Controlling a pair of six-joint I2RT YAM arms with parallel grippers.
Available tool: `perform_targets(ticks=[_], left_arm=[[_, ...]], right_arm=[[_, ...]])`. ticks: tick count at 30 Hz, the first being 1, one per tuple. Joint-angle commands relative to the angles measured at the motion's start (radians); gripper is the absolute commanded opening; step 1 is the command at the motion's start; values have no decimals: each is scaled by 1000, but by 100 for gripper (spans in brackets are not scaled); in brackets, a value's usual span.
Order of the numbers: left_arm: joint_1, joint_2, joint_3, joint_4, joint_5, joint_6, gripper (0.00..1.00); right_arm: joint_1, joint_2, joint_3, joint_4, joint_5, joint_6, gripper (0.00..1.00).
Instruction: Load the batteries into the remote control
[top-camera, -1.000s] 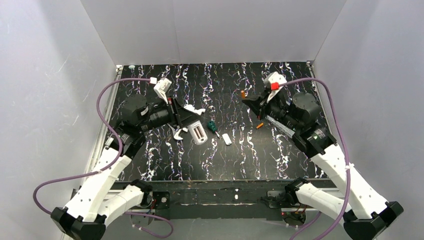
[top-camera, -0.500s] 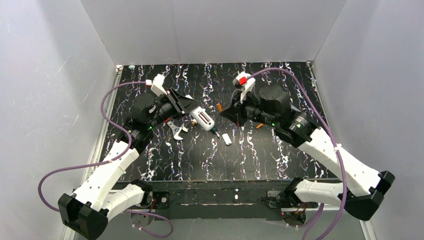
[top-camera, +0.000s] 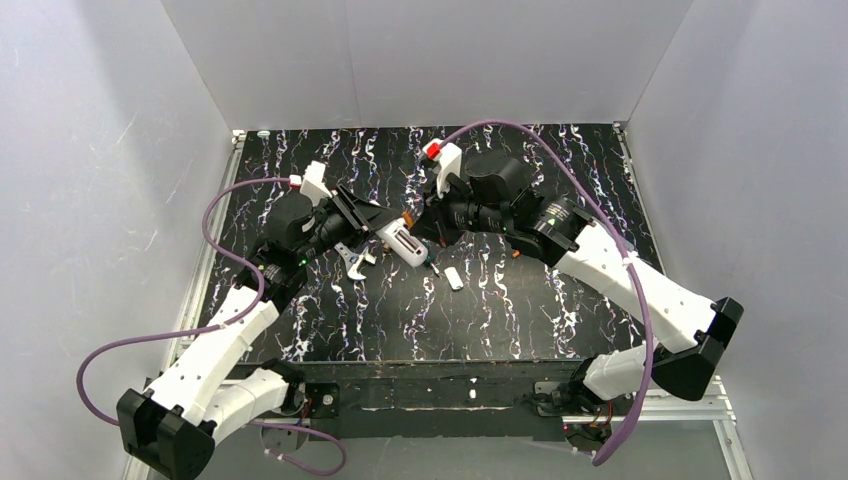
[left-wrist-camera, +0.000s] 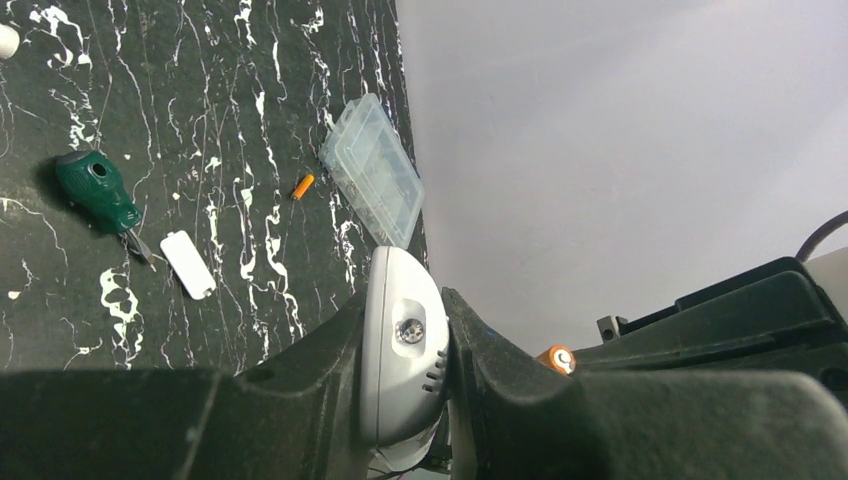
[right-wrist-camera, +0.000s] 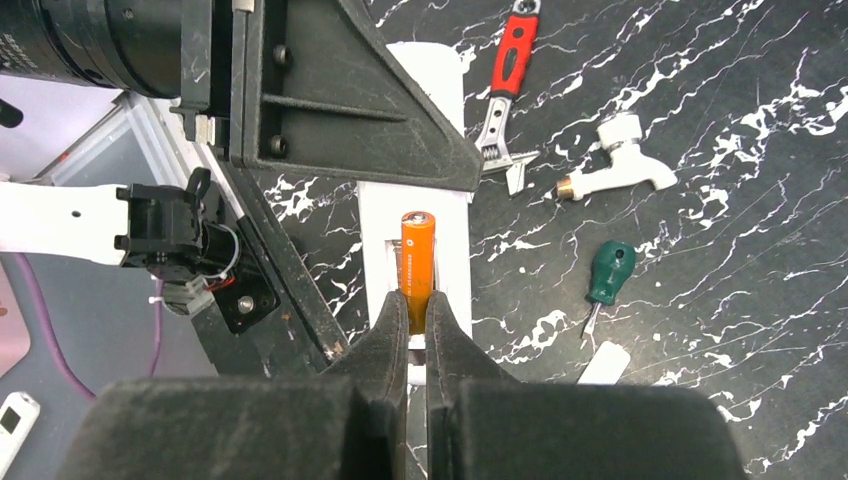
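My left gripper (top-camera: 385, 230) is shut on the white remote control (top-camera: 402, 245) and holds it above the table with the battery recess facing up. The remote's end shows between the jaws in the left wrist view (left-wrist-camera: 400, 350). My right gripper (top-camera: 418, 222) is shut on an orange battery (right-wrist-camera: 418, 265), which lies lengthwise over the open recess of the remote (right-wrist-camera: 445, 215). Its tip shows in the left wrist view (left-wrist-camera: 557, 358). A second orange battery (left-wrist-camera: 303, 186) lies on the table.
A green-handled screwdriver (right-wrist-camera: 607, 272) and a small white cover piece (right-wrist-camera: 603, 362) lie under the grippers. A red-handled wrench (right-wrist-camera: 515, 45) and a white pipe fitting (right-wrist-camera: 615, 165) lie nearby. A clear plastic box (left-wrist-camera: 375, 170) sits by the loose battery.
My right gripper has swung left from the far right with the battery to meet the remote. My left gripper has kept the remote off the table and barely moved it.
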Motion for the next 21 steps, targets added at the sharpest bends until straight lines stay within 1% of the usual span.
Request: perform_targets(ticks=[1,9,21], left_arm=[[1,-34,-2,34,-10,-24,0],[1,-19,-11,53,-13,-64,0],[1,-14,-12,60,-7,-70,0]], right_arm=[[23,8,27,12,7,16,1],[38,31,19,13,50,8,1],[43,43,12,15,120,-21,5]])
